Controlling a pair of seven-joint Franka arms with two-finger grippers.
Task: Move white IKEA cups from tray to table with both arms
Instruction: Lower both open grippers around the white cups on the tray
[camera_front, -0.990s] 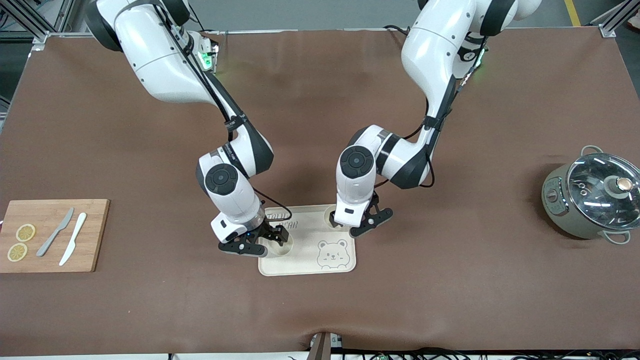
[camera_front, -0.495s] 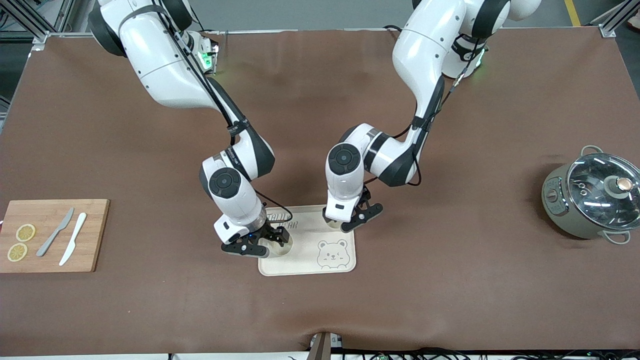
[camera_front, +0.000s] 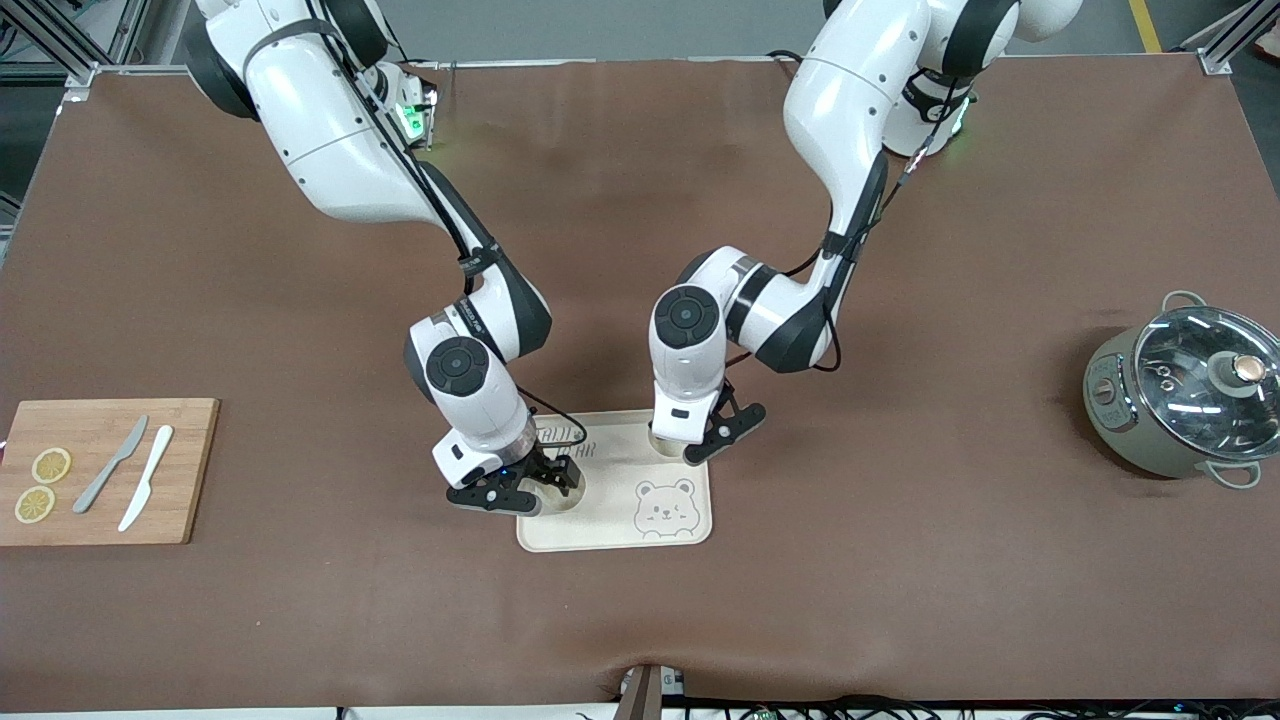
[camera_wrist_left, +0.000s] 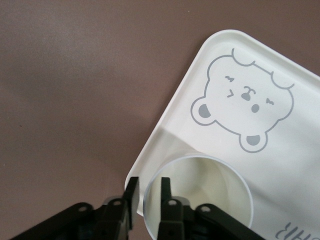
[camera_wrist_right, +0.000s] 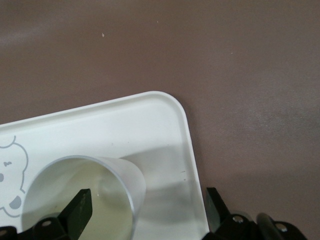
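Both white cups on the cream tray (camera_front: 690, 520): left gripper (camera_wrist_left: 147, 192) closing on the rim wall of one cup (camera_wrist_left: 200, 195), jaws still partly open; right gripper (camera_wrist_right: 145, 210) wide open, straddling the rim wall of the other cup (camera_wrist_right: 85, 200), not yet clamped.

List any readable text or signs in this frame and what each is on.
"TAIJI BEAR", partly hidden by the arms, with a grey bear face: on the tray.
Small print on both arms' links: too small to read.
Pot front panel: too blurred to read.
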